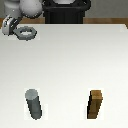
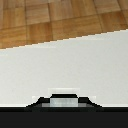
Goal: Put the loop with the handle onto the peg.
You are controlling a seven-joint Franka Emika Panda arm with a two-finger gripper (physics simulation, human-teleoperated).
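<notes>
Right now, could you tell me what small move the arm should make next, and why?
Probably lift the loop with the handle clear of the table. The gripper appears to be at its handle at the far edge, while the peg stands well away, near the front.

A white desk (image 1: 70, 60) fills most of the room's middle, its surface plain and evenly lit. Toward the near edge, on the exterior view's right, a brown wooden block (image 1: 96, 105) stands upright, tall and narrow, with a darker shaded face on one side and a short shadow at its foot. Beyond the far edge of the desk sits a black boxy base (image 1: 66, 12). From the wrist view, the same white desk (image 2: 65, 65) runs to a straight edge, and past it lies a wooden parquet floor (image 2: 50, 17) in warm brown tiles.
</notes>
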